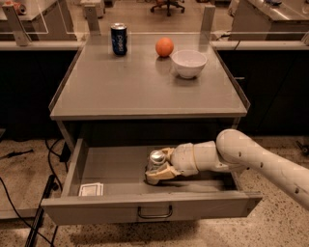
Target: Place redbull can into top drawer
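There are two cans: one redbull can [157,157] down in the drawer and one dark blue soda can [119,39] up on the table [140,91]. One orange [164,47] and one white bowl [189,63] sit on that table too. It has one open drawer [96,208] with one bar handle [154,212] on its front, and one small white card [91,189] lies in its front left corner. One robot arm [251,161] reaches in from the right, ending in one gripper [160,167] inside the drawer, opening around the redbull can. One office chair [167,5] shows far behind.
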